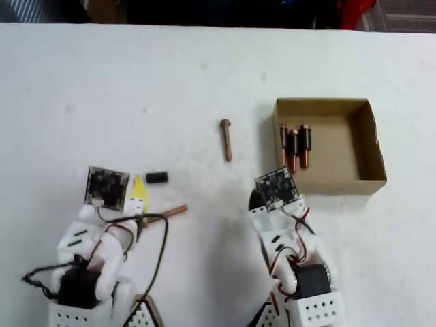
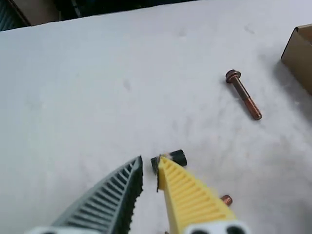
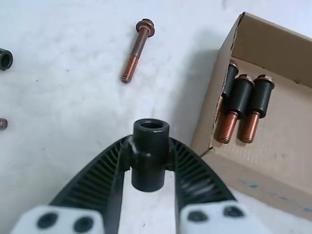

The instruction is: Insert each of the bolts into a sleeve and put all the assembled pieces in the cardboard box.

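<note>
Right end effector (image 3: 149, 146) holds a sleeve (image 3: 150, 168) hole-out for the bolt (image 3: 138, 48); left end effector (image 2: 148, 168) sits slightly open by a second sleeve (image 2: 176, 157).

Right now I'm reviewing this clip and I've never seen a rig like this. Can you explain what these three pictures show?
Two small robot arms sit side by side at a white table. One picture looks down from above. The other two come from a camera on each arm's wrist. The right gripper is shut on a black sleeve. The left gripper, with one grey and one yellow finger, is open and holds nothing. A second sleeve lies by its yellow fingertip. A loose bolt lies mid-table and a second bolt lies beside the left arm. The cardboard box already holds three assembled pieces.
</note>
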